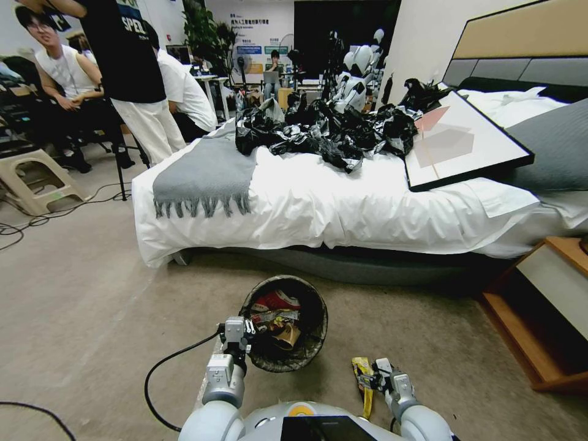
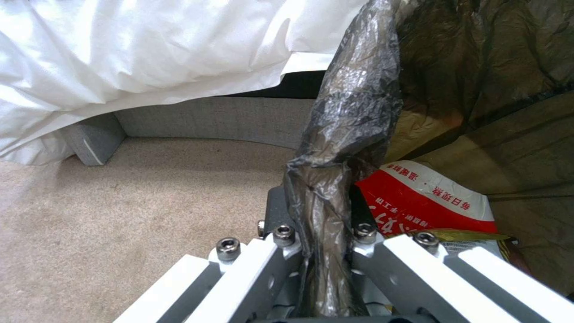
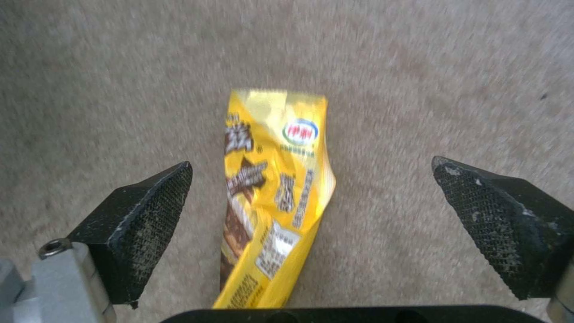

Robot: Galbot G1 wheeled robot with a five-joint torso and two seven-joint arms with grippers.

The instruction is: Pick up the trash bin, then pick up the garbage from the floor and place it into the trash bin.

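Note:
The trash bin [image 1: 309,343], round with a black bag liner over its rim, stands on the carpet in front of the bed. My left gripper [image 1: 240,334] is shut on its near-left rim; the left wrist view shows the liner-wrapped rim [image 2: 335,179] pinched between the jaws. Inside the bin lie a red-and-white wrapper [image 2: 419,202] and other garbage [image 1: 275,315]. A yellow snack packet [image 1: 365,395] lies on the floor to the bin's right. My right gripper [image 1: 375,381] hangs open just above it, and the packet [image 3: 269,211] lies between the black fingertips [image 3: 150,220] without touching them.
The white-sheeted bed [image 1: 343,208] runs across the view behind the bin, with glossy black plastic sheets [image 1: 331,131] and a framed picture [image 1: 459,144] on it. A wooden nightstand [image 1: 545,312] stands at the right. A black cable [image 1: 165,367] loops over the carpet on the left.

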